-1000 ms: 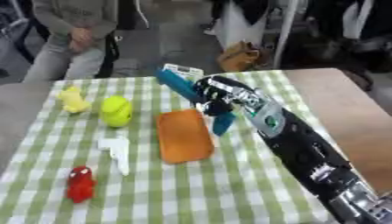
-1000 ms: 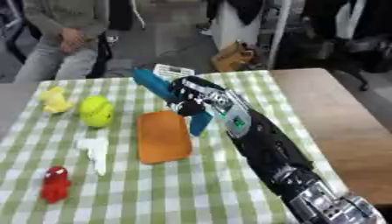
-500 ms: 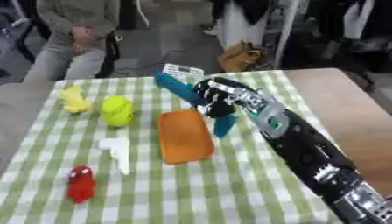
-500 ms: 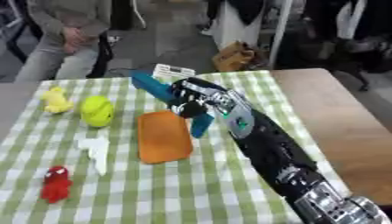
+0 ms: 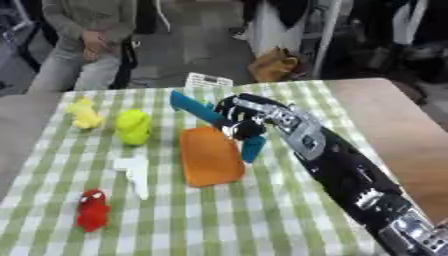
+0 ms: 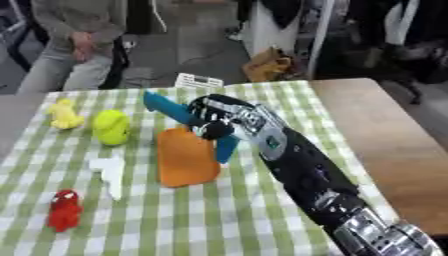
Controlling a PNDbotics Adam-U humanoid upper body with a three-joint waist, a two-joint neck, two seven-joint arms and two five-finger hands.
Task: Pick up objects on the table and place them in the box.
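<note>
Broadly, a table (image 5: pixel 262 220) under a green-and-white checked cloth, with bare wood along the right side. No box shows in either view, so the drop point cannot be placed.

Right arm reaches in from the near right, across the cloth to mid-table. Right hand (image 5: pixel 238 116) has its fingers curled round a long blue object (image 5: pixel 210 118), which runs slantwise from far-left to near-right, both ends sticking out of the fist. It is held clear of the cloth.

Just left of the hand: a flat orange piece (image 5: pixel 210 156). Farther left, a lime-green lumpy toy (image 5: pixel 133 127) and a small yellow one (image 5: pixel 84 113); nearer, a white flat shape (image 5: pixel 133 169) and a red figure (image 5: pixel 91 210). A white slotted thing (image 5: pixel 208 80) lies at the far edge. Left hand not in view.

Judgement on the step: keep it raised while travelling, so the low blue end clears the orange piece; keep the grasp mid-length to stop it swinging.
</note>
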